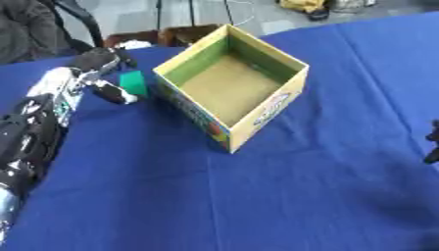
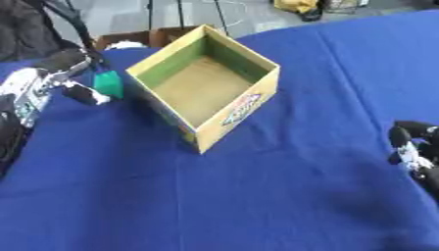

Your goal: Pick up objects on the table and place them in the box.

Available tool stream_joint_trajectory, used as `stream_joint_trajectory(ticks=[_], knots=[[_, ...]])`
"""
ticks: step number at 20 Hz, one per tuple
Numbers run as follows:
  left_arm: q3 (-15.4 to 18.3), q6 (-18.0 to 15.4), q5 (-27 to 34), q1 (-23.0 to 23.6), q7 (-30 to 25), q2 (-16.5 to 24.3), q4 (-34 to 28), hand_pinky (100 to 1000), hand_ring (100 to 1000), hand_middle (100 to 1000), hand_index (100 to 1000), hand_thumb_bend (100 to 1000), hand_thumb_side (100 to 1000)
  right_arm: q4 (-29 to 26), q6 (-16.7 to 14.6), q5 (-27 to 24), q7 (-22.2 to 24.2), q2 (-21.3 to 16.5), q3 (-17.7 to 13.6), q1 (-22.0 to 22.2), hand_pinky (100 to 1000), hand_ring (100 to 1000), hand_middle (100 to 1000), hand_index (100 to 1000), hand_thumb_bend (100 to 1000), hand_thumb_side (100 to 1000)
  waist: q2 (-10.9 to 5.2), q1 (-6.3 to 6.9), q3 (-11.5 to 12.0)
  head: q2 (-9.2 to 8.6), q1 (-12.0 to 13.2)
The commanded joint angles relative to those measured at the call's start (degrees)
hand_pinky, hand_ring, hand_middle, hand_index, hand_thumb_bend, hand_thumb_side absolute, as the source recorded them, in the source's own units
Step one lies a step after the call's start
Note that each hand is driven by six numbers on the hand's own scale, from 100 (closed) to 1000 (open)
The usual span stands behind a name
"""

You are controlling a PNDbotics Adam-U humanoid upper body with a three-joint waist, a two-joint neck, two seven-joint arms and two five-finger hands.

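A blue cloth [image 1: 326,162] is seen covering the table. At the right edge, nearest the camera, the right hand [image 2: 410,144] is held above the cloth, well apart from the box; whether its fingers are spread or curled cannot be told. In the middle, an open cardboard box [image 1: 257,115] is shown with nothing inside. Farther left, a small green block [image 1: 133,82] sits by the left hand [image 1: 103,73], just beside the box's outer wall.
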Motion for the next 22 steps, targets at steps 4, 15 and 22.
stream_joint_trajectory(ticks=[4, 15, 22], knots=[[0.6, 0.1, 0.3, -0.7, 0.6, 1.4, -0.1, 722, 728, 741, 800, 578, 384, -1.0, -0.2, 0.2, 0.2, -1.4, -0.2, -0.7, 487, 436, 571, 753, 354, 604, -0.48, -0.25, -0.1, -0.87, -0.2], [0.3, 0.2, 0.5, -0.3, 0.1, 0.7, 0.5, 704, 698, 699, 783, 512, 362, -1.0, -0.2, 0.3, 0.3, -1.3, -0.3, -0.8, 487, 435, 570, 752, 352, 604, 0.1, -0.33, -0.1, -1.4, -0.4], [0.4, 0.6, -0.1, -0.3, 1.0, 0.8, 0.2, 740, 751, 768, 797, 578, 401, -1.0, -0.2, 0.2, 0.3, -1.3, -0.3, -0.8, 487, 436, 570, 752, 351, 605, -0.02, -0.46, 0.0, -1.37, -0.3]])
